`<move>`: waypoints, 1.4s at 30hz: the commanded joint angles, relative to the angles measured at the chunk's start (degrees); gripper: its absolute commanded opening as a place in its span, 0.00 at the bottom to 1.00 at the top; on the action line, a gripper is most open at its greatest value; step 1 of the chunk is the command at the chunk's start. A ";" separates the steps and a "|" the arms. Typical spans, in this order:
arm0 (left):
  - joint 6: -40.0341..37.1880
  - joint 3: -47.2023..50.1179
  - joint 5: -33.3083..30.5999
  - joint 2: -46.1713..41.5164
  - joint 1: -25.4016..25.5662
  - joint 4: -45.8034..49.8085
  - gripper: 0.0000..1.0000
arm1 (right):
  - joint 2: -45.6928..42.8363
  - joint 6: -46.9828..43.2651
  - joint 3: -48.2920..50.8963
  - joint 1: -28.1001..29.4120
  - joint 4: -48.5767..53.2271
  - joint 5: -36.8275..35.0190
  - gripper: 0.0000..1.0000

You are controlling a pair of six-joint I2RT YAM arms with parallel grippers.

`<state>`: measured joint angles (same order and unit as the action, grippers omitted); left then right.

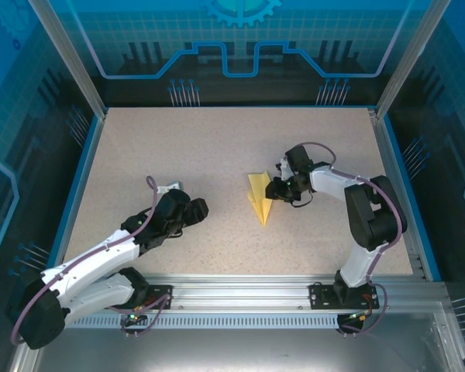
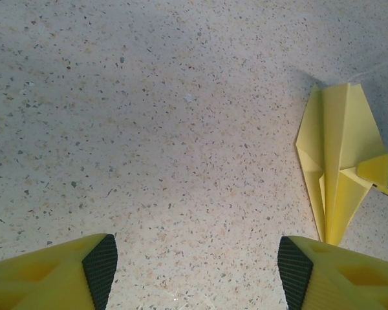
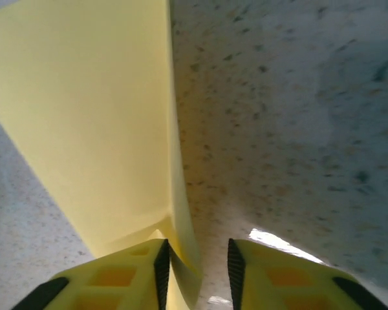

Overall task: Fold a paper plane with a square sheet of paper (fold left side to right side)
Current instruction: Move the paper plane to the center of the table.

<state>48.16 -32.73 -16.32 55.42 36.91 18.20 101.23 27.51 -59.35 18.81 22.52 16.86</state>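
- The slim, pointed, pale-yellow paper plane (image 1: 260,199) lies on the speckled beige tabletop (image 1: 217,139), a little right of centre, with its nose toward the near edge.
- The right tool (image 1: 275,190) is low at the plane's right side. In the right wrist view its jaws stand narrowly apart around a raised edge of the paper (image 3: 97,116), with a gap showing beside that edge.
- The left tool (image 1: 198,208) is well apart from the plane, jaws wide over bare tabletop, with nothing between them.
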 commanded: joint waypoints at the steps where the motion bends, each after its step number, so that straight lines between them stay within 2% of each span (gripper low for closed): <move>1: 0.54 -1.02 -1.55 -0.49 -0.27 1.84 0.71 | -4.80 -3.36 -4.49 0.51 8.80 -9.90 0.38; 6: 0.55 -0.95 -1.12 0.29 -0.30 1.20 0.71 | -7.27 -6.55 -9.45 7.33 18.15 -23.13 0.46; 12: 0.36 -1.00 -0.96 1.10 -0.32 0.90 0.72 | -4.80 -5.81 -11.67 16.38 19.33 -23.94 0.55; 14: 0.40 -1.02 -0.77 1.01 -0.30 0.96 0.72 | -2.94 -4.91 -12.23 16.86 19.63 -24.92 0.56; 16: 0.34 -1.02 -0.76 0.84 -0.29 1.12 0.72 | -2.49 -3.96 -12.07 16.79 19.94 -26.72 0.62; 21: 0.44 -0.73 -1.09 0.83 -0.28 0.98 0.73 | -5.96 -3.82 -9.15 15.17 18.01 -26.51 0.65; 27: 0.62 -0.75 -0.73 1.45 -0.29 0.70 0.73 | -5.60 -2.51 -4.39 11.04 13.50 -16.05 0.63; 31: 0.71 -0.78 -0.69 1.36 -0.31 0.81 0.73 | -3.83 -1.39 -2.81 10.13 11.03 -13.91 0.61; 39: 0.79 -0.76 -0.83 1.41 -0.31 1.12 0.73 | -0.77 -0.37 -2.13 9.40 8.10 -11.07 0.50; 42: 0.71 -0.76 -0.77 1.43 -0.33 1.20 0.74 | 0.56 -0.29 -2.52 9.41 7.48 -10.71 0.43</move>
<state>48.16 -32.73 -16.29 56.69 36.91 18.37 100.33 26.70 -61.76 28.82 31.24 4.23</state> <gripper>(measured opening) 0.735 0.442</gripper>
